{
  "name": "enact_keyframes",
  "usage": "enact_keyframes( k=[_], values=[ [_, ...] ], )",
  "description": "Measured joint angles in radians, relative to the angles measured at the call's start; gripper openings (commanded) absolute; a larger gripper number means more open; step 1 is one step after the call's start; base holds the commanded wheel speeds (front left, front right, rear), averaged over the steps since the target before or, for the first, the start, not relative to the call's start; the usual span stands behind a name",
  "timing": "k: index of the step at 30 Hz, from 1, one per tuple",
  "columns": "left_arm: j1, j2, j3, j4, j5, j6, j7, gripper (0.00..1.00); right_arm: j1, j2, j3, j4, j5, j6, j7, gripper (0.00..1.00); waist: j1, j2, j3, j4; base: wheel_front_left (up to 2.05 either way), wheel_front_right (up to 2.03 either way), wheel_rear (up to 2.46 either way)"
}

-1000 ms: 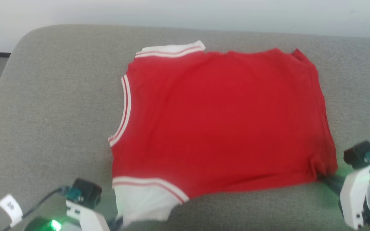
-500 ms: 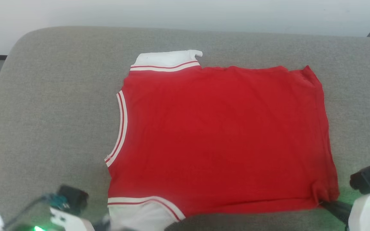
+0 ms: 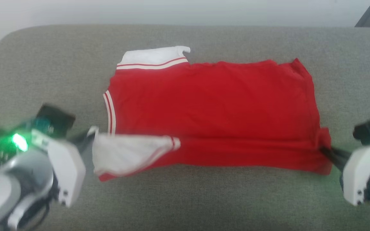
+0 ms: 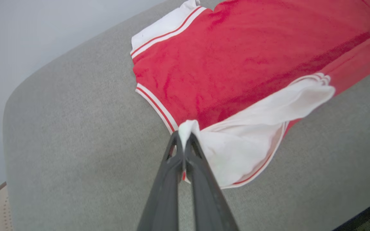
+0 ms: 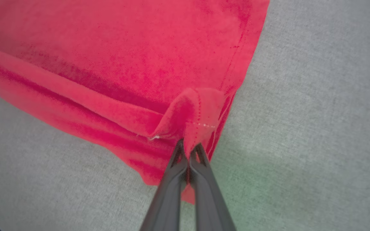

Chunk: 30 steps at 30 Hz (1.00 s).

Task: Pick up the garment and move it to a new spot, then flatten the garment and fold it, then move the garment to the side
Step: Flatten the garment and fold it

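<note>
Left gripper (image 4: 182, 137), fingers closed on the jersey T-shirt (image 3: 210, 109) at its white sleeve (image 4: 252, 128); right gripper (image 5: 189, 146) pinching its red hem corner (image 5: 194, 109). Between them the near edge is raised; beyond the fingertips the shirt lies flat on a grey cushion (image 3: 204, 199).

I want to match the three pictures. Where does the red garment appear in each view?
Head view: the garment in the centre, lying across the grey cushion.
Left wrist view: upper right; the left gripper pinches its white sleeve.
Right wrist view: upper left; the right gripper pinches its red corner.
Shared landmark: the grey cushion under it.
</note>
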State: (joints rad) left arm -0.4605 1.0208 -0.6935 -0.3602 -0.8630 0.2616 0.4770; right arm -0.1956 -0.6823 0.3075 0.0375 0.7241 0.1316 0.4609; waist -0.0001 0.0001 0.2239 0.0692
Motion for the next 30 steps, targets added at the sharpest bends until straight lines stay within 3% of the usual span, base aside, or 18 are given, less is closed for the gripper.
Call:
enact_keyframes(
  k=[5, 11, 17, 22, 24, 25, 26, 27, 28, 30],
  values=[
    [-0.161, -0.086, -0.020, 0.176, 0.025, -0.124, 0.015, 0.00, -0.114, 0.052, 0.004, 0.050, -0.037, 0.000, 0.032, 0.00, 0.0000, 0.0000, 0.028, -0.010, 0.00, 0.00, 0.00],
    [-0.326, -0.201, -0.057, 0.426, 0.066, -0.238, 0.024, 0.00, -0.249, 0.092, 0.050, 0.150, -0.074, 0.000, 0.028, 0.00, 0.0001, 0.0000, 0.073, -0.021, 0.00, 0.00, 0.00],
    [-0.407, -0.312, -0.097, 0.653, 0.060, -0.317, 0.040, 0.00, -0.351, 0.120, 0.126, 0.266, -0.085, 0.000, -0.004, 0.00, 0.0001, 0.0000, 0.115, -0.031, 0.00, 0.00, 0.00],
    [-0.434, -0.379, -0.121, 0.803, 0.033, -0.353, 0.054, 0.00, -0.418, 0.133, 0.185, 0.333, -0.072, 0.000, -0.032, 0.00, 0.0001, 0.0000, 0.133, -0.035, 0.00, 0.00, 0.00],
    [-0.445, -0.399, -0.130, 0.850, 0.014, -0.364, 0.067, 0.16, -0.440, 0.132, 0.216, 0.351, -0.071, 0.000, -0.043, 0.00, 0.0001, 0.0000, 0.134, -0.035, 0.00, 0.00, 0.00],
    [-0.447, -0.409, -0.130, 0.871, 0.000, -0.365, 0.074, 0.28, -0.449, 0.133, 0.223, 0.362, -0.067, 0.000, -0.049, 0.12, 0.0000, 0.0000, 0.133, -0.035, 0.00, 0.00, 0.00],
    [-0.449, -0.415, -0.133, 0.893, -0.001, -0.368, 0.081, 0.41, -0.457, 0.133, 0.232, 0.372, -0.064, 0.000, -0.054, 0.40, 0.0001, 0.0000, 0.132, -0.035, 0.00, 0.00, 0.00],
    [-0.453, -0.423, -0.132, 0.911, -0.007, -0.368, 0.085, 0.48, -0.465, 0.134, 0.239, 0.383, -0.063, 0.000, -0.056, 0.49, 0.0001, -0.0001, 0.129, -0.035, 0.00, 0.00, 0.00],
    [-0.469, -0.435, -0.127, 0.938, -0.019, -0.368, 0.092, 1.00, -0.474, 0.134, 0.250, 0.397, -0.062, 0.000, -0.065, 0.98, 0.0001, 0.0000, 0.123, -0.035, 0.00, 0.00, 0.00],
    [-0.479, -0.439, -0.125, 0.955, -0.026, -0.368, 0.105, 1.00, -0.483, 0.135, 0.256, 0.413, -0.059, 0.000, -0.075, 1.00, 0.0001, 0.0000, 0.114, -0.035, 0.00, 0.00, 0.00]
  ],
)
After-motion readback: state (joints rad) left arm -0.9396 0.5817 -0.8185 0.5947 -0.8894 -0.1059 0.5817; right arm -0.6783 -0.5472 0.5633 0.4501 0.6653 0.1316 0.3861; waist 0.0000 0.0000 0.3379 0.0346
